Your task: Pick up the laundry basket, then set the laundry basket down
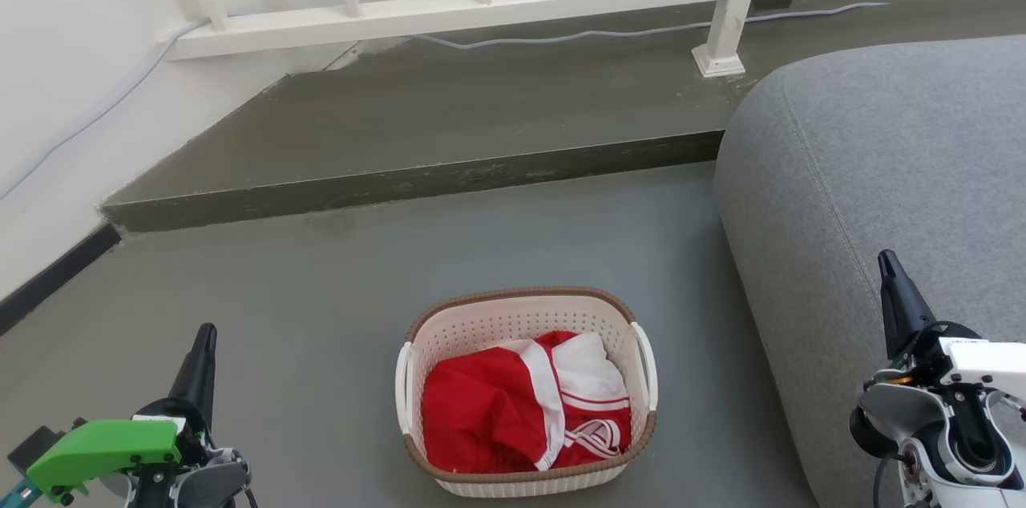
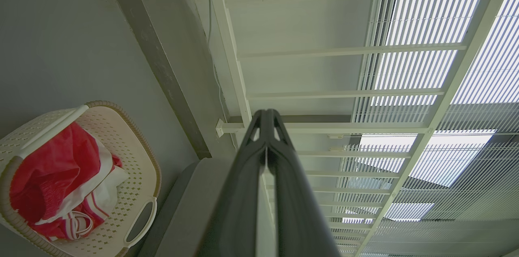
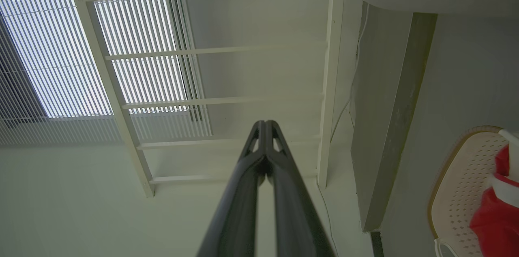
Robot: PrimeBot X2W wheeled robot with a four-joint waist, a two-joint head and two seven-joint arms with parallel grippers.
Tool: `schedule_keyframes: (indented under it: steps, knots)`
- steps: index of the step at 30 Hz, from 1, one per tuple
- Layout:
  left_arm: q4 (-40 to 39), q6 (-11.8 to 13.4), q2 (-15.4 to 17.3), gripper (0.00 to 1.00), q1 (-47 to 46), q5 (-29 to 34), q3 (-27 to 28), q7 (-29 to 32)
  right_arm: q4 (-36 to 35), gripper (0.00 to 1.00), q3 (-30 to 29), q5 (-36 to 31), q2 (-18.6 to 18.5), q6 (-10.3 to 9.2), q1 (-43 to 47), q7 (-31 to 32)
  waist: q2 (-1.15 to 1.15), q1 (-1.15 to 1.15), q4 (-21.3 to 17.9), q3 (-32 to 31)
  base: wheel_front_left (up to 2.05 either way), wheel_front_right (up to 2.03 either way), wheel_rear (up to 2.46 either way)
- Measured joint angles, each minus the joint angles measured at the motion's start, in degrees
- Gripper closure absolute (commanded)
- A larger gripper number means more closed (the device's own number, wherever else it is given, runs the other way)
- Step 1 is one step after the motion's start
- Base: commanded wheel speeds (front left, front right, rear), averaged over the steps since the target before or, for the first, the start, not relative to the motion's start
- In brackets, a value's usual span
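Laundry basket (image 1: 525, 293) (red garment (image 1: 497, 412) inside) sits beside grey sofa (image 1: 882, 171), step (image 1: 417, 179) beyond; both jaws clenched, empty.

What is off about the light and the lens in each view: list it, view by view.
Head view: even, soft daylight, sharp, the laundry basket barely shadowed. Left wrist view: greenish cast, window blinds blown out bright, white railing lines fanning out under the wide lens, left claw a dark silhouette. Right wrist view: same cast, blinds glaring at upper left, right claw dark.
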Motion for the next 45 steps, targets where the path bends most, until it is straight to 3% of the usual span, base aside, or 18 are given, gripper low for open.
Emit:
schedule_keyframes:
  steps: [42, 43, 44, 45]
  knots:
    - [0.00, 0.00, -0.25, 1.00, 0.00, 0.01, 0.10, 0.42, 0.00, 1.00, -0.11, -0.16, 0.05, 0.00, 0.00, 0.02, 0.00, 0.00, 0.00, 0.00, 0.00, 0.00, 0.00]
    - [0.19, 0.02, -0.29, 0.00, 0.08, -0.01, 0.05, 0.41, 0.16, 0.00, -0.10, -0.15, 0.11, -0.05, 0.09, 0.00, 0.00, 0.00, 0.00, 0.00, 0.00, 0.00, 0.00]
    - [0.70, 0.03, -0.47, 1.00, 0.35, -0.03, -0.03, 0.41, 0.58, 1.00, -0.05, -0.14, 0.29, -0.19, 0.35, 0.00, 0.00, 0.00, 0.00, 0.00, 0.00, 0.00, 0.00]
    - [1.37, 0.05, -0.88, 0.00, 0.77, -0.04, -0.15, 0.41, 1.19, 0.00, 0.00, -0.14, 0.56, -0.32, 0.88, 0.00, 0.00, 0.00, 0.00, 0.00, 0.00, 0.00, 0.00]
